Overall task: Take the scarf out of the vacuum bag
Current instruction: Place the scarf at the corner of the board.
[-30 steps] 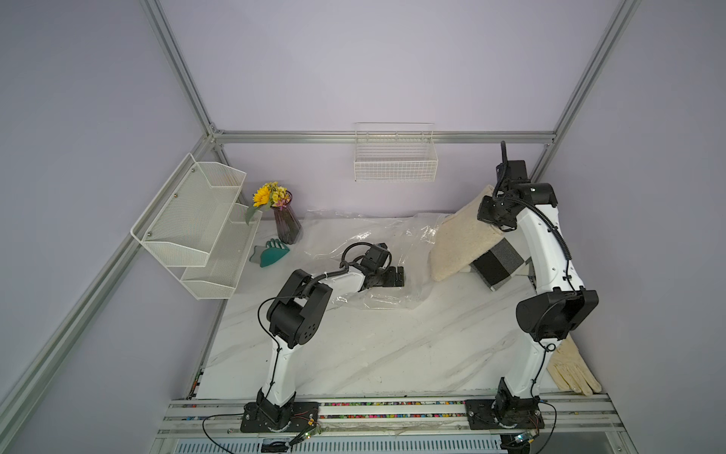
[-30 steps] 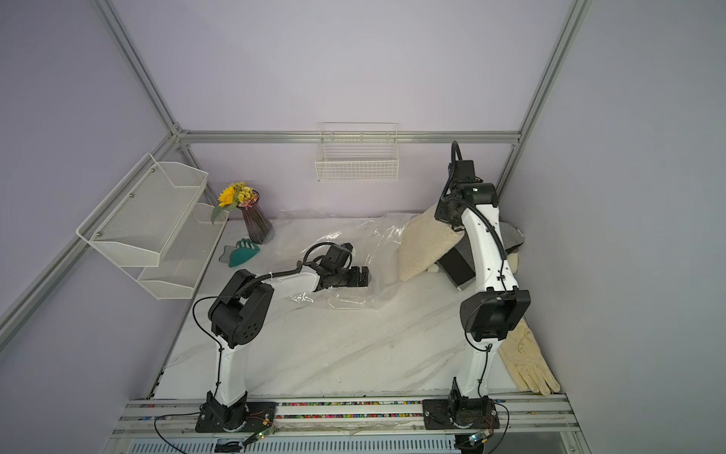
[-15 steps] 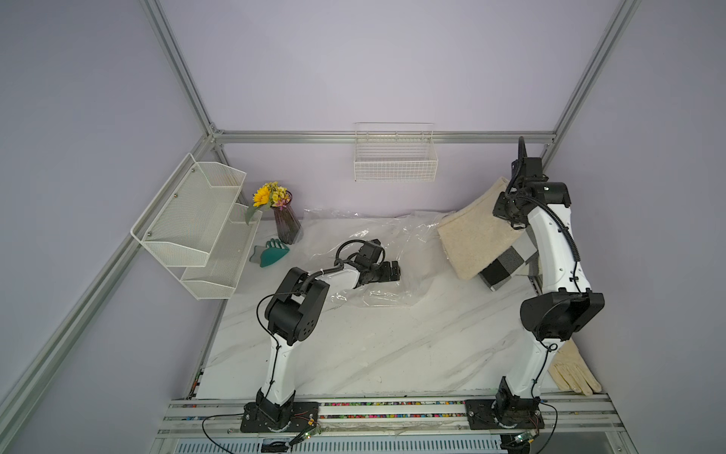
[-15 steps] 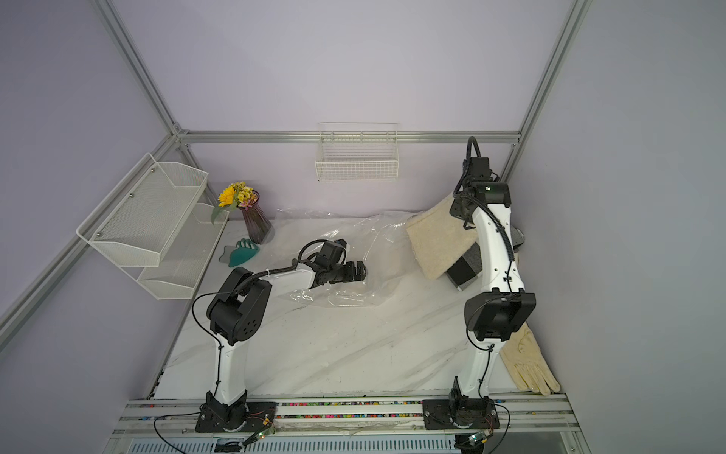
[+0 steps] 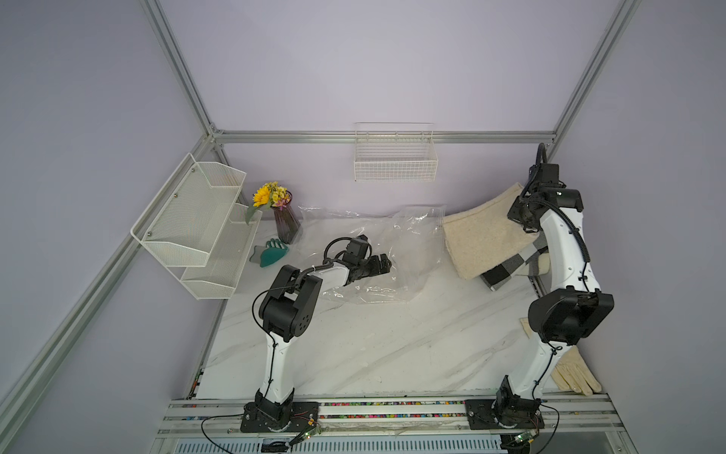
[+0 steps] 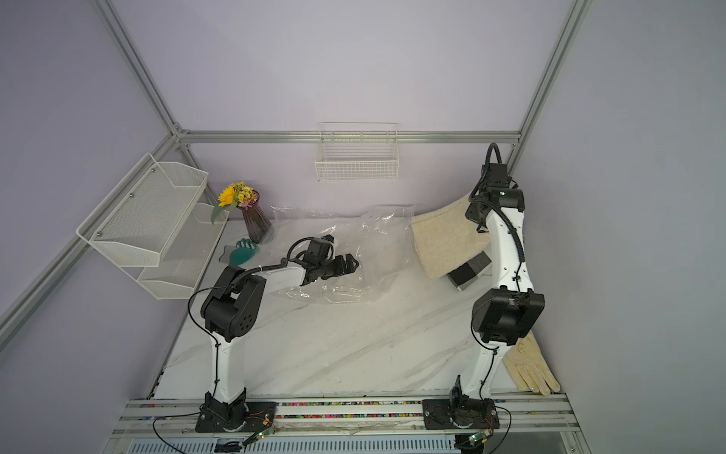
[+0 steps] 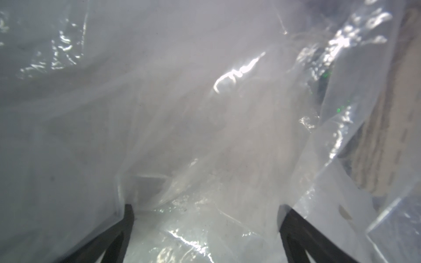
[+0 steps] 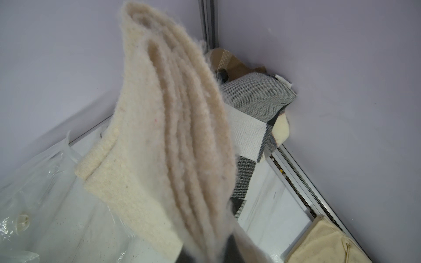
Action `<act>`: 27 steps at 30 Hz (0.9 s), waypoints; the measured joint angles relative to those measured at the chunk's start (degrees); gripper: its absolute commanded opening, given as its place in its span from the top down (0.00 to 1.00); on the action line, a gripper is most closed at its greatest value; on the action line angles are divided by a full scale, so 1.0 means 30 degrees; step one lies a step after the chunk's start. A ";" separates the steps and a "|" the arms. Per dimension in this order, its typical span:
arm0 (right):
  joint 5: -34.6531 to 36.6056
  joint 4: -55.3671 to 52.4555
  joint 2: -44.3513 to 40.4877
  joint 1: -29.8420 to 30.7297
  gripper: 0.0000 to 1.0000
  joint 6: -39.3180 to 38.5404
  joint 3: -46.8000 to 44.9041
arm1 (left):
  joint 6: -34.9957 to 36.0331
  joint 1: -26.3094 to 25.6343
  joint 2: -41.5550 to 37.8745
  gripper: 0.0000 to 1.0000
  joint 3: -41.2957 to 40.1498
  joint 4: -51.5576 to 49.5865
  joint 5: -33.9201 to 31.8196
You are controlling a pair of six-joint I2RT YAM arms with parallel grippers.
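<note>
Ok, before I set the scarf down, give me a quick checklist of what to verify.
1. Right end effector shut on scarf: ok.
2. Scarf free of vacuum bag, no plastic over it: ok.
3. Left end effector open and off the plastic: cannot tell, film surrounds it.
4. Spot under scarf clear: not ok, checkered cloth lies there.
5. Bare table toward the front for placing: ok.
</note>
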 measured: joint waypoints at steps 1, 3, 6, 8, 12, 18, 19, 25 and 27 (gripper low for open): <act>-0.0080 0.0080 -0.0058 -0.0153 1.00 0.0029 -0.0087 | 0.0000 0.0080 -0.0044 0.00 -0.0109 0.0109 0.0029; -0.0335 0.0299 -0.0102 -0.0590 1.00 0.0080 -0.0146 | 0.0000 0.0204 -0.0153 0.00 -0.0342 0.0299 0.0044; -0.0583 0.0546 -0.0102 -0.1268 1.00 0.0146 -0.0182 | 0.0007 0.0313 -0.0401 0.00 -0.0736 0.0466 0.0000; -0.0634 0.0663 -0.0102 -0.1515 0.95 0.0168 -0.0197 | 0.0015 0.0379 -0.0627 0.00 -0.1049 0.0495 -0.0022; -0.0619 0.0903 -0.0102 -0.1741 0.33 0.0401 -0.0233 | 0.0022 0.0525 -0.1056 0.00 -0.1545 0.0452 -0.0022; -0.0525 0.1523 -0.0102 -0.1741 0.03 0.0583 -0.0342 | 0.0029 0.0619 -0.1180 0.00 -0.1625 0.0306 0.0109; -0.0517 0.1610 -0.0102 -0.1741 0.03 0.0590 -0.0415 | 0.0029 0.0619 -0.1188 0.00 -0.1632 0.0299 0.0131; -0.0962 0.2106 -0.0517 -0.1734 0.03 0.0670 -0.1596 | 0.0102 0.0634 -0.1821 0.00 -0.2266 -0.0029 0.0277; -0.1530 0.2776 -0.1413 -0.1734 0.03 0.0801 -0.3075 | 0.0211 0.0634 -0.2280 0.00 -0.2667 -0.0357 0.0423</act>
